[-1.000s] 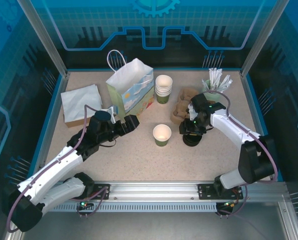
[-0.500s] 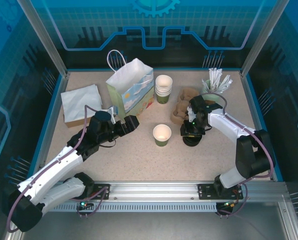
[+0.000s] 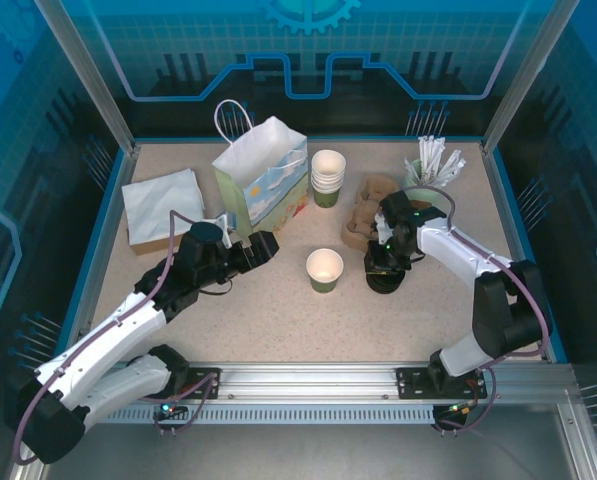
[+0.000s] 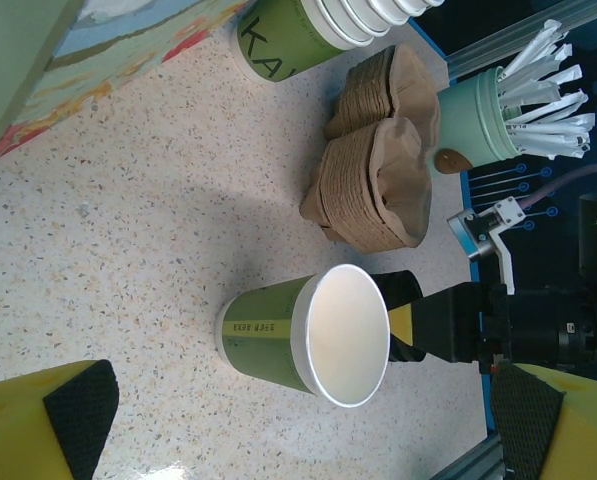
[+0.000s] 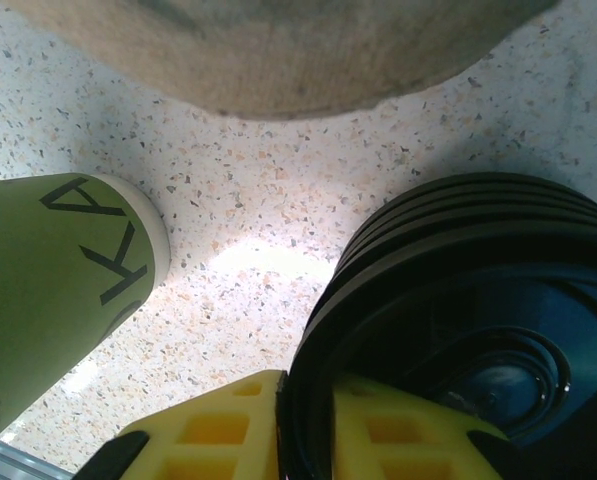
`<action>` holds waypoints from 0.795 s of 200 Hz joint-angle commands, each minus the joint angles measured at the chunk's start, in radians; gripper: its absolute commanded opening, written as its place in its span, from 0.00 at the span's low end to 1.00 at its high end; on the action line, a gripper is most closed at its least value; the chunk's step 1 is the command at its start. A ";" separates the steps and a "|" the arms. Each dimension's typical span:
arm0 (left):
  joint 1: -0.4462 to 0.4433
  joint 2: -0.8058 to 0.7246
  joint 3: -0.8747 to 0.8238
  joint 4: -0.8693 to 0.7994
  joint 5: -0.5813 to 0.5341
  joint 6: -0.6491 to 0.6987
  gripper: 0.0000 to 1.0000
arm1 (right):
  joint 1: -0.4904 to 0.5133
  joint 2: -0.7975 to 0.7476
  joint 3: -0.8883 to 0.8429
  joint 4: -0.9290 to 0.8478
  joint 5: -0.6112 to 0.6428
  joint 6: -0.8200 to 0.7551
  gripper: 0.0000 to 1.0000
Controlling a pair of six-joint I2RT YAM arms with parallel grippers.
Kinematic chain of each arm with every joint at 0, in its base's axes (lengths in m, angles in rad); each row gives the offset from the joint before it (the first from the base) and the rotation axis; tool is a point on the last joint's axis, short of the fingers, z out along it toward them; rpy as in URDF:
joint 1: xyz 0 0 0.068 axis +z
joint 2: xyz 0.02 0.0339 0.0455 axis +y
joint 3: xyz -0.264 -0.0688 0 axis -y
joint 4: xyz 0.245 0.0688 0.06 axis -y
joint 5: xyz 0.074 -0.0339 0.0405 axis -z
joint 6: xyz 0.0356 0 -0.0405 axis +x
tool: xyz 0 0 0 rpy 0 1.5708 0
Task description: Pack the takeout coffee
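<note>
A green paper cup stands open-topped mid-table, also seen in the left wrist view and at the left of the right wrist view. Just right of it sits a stack of black lids. My right gripper is down on the stack, its yellow fingers pinching the rim of the top lid, one outside and one inside. My left gripper hovers open to the left of the cup, facing it, with nothing between its pads.
A white gift bag stands at the back left, a flat white bag lying beside it. A stack of green cups, brown cup carriers and a holder of wrapped stirrers line the back.
My right gripper stayed over the lid stack and its fingers came together on the rim. The left arm and the cup have not moved.
</note>
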 commanded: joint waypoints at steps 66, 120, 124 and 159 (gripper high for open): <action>-0.008 0.014 -0.002 0.082 0.049 0.067 0.99 | -0.068 -0.113 0.007 -0.047 -0.106 0.003 0.13; -0.008 0.008 0.017 0.330 0.142 0.279 0.99 | -0.183 -0.245 0.051 0.019 -0.471 0.078 0.13; -0.008 0.008 0.015 0.360 0.146 0.298 0.99 | -0.189 -0.255 0.056 0.030 -0.500 0.091 0.13; -0.008 0.028 -0.003 0.639 0.212 0.517 0.99 | -0.216 -0.310 0.134 0.088 -0.667 0.190 0.13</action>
